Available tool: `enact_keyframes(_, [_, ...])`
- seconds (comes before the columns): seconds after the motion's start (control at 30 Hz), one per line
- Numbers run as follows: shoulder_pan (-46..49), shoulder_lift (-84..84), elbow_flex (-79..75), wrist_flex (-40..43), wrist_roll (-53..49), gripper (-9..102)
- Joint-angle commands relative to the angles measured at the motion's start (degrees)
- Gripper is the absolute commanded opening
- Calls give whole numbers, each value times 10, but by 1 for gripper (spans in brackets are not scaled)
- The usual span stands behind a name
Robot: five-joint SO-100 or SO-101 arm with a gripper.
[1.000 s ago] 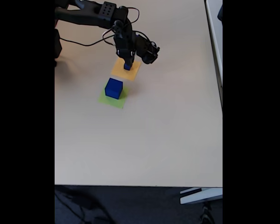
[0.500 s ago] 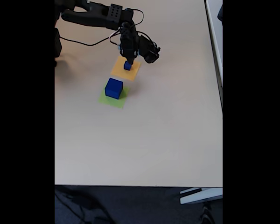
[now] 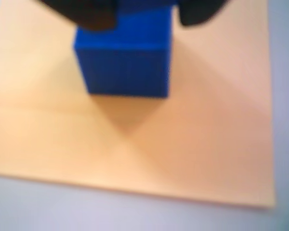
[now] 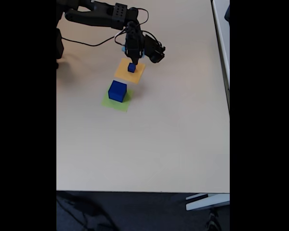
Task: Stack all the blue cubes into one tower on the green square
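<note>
Now small blue cube upright on orange square, no long axis; gripper fingers holding a smaller blue cube over its top.

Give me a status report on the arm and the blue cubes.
Gripper closed on a smaller blue cube above small glossy blue cube over orange-yellow paper square. Larger dark blue cube sits on lime-green paper square. Nothing lies between them.

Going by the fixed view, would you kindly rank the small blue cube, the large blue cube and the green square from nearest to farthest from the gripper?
1. Small blue cube, right under the gripper, on the orange square.
2. Large blue cube, below-left in this view.
3. Green square, beneath that cube, marginally farther.
</note>
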Motion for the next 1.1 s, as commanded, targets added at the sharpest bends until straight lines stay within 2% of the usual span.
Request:
enact_keyframes(0.0, [-4,12,1,-19,-1,0])
enact_keyframes(0.8, [2,29,58,-50,-7,0])
enact_keyframes(1.07, [2,30,57,-54,-11,4])
